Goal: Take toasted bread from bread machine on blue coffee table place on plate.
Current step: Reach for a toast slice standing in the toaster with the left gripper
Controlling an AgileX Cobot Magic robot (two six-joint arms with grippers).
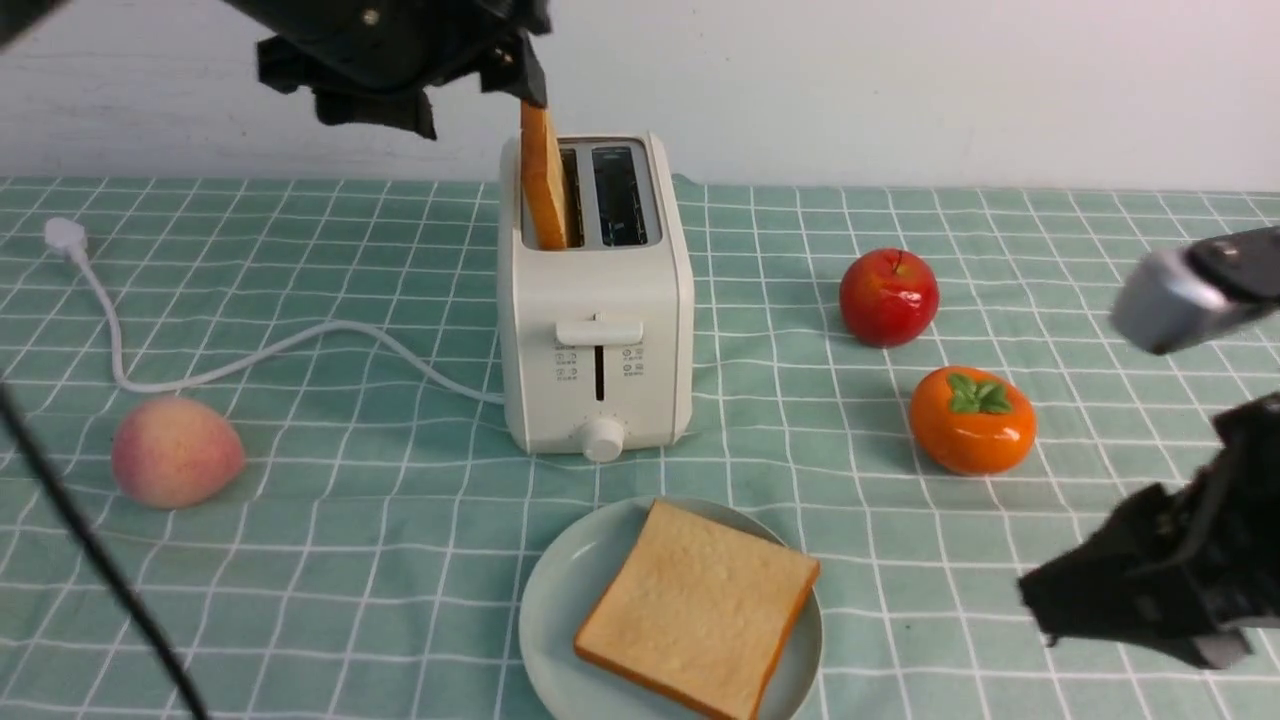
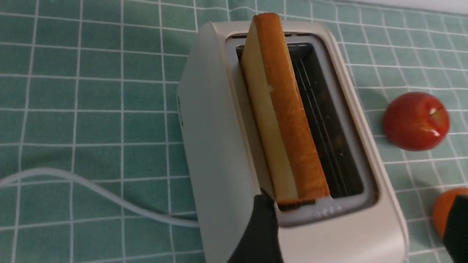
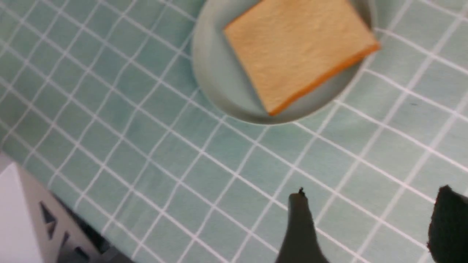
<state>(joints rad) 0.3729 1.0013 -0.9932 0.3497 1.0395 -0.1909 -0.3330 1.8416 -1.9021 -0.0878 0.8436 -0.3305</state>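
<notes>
The cream-white bread machine [image 1: 600, 330] stands mid-table on the teal grid cloth of the coffee table [image 1: 350, 560]. One slice of toasted bread [image 1: 545, 180] stands upright in its left slot, sticking well out; the right slot is empty. My left gripper [image 1: 480, 100] hovers over it, open, one finger by the slice's top edge. In the left wrist view the slice [image 2: 289, 120] lies beside one fingertip [image 2: 263, 223], jaws wide apart. The second slice [image 1: 700, 605] lies flat on the plate [image 1: 570, 600]. My right gripper [image 1: 1140, 570] is open and empty, right of the plate [image 3: 219, 73].
A red apple [image 1: 888, 297] and an orange persimmon [image 1: 972, 420] sit right of the toaster. A peach [image 1: 175, 450] sits at the left. The white cord [image 1: 250, 360] runs left to its plug [image 1: 62, 235]. A black cable [image 1: 90, 540] crosses the front left corner.
</notes>
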